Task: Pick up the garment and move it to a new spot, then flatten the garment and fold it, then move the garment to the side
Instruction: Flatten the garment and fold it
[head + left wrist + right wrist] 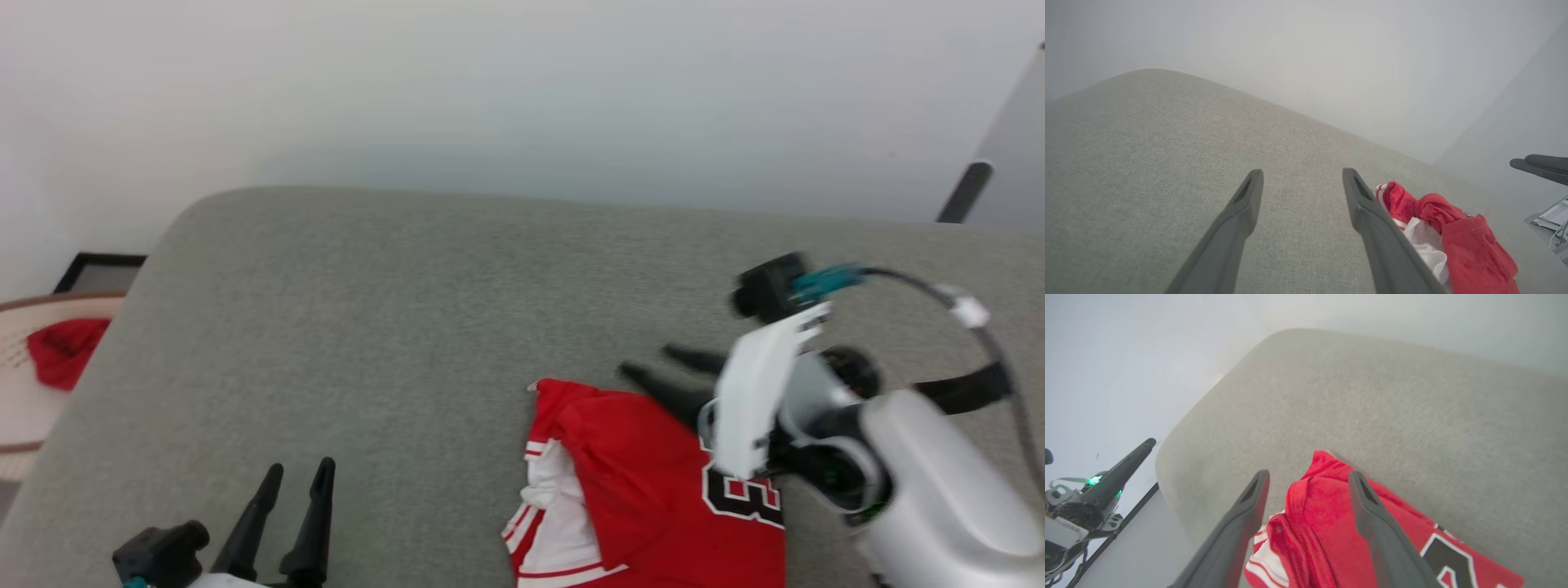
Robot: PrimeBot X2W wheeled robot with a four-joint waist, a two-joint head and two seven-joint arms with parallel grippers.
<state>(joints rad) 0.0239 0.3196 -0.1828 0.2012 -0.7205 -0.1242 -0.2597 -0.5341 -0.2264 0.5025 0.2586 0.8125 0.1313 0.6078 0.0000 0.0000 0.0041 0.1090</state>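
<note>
- Watching the garment [653,482] first: it lies loosely folded on the grey padded surface [408,327], with a white sleeve tucked beside a red flap and the black lettering only partly showing.
- My right gripper [647,362] moves well above the garment's upper edge, fingers spread, with nothing clamped between them.
- My left gripper [300,467] sits well apart from the garment, on its left, fingers spread and empty.
- The main risk, as I judge it, is that closing on these folds catches several layers at once, so the shirt lifts as a wad and won't spread flat.
- A shallow pinch on the edge could slip out mid-carry.
- Further left of the garment, off the padded surface, what looks like a pale round basket [24,408] holds a small plain red cloth [61,351]. I mustn't mistake that cloth for the shirt.
</note>
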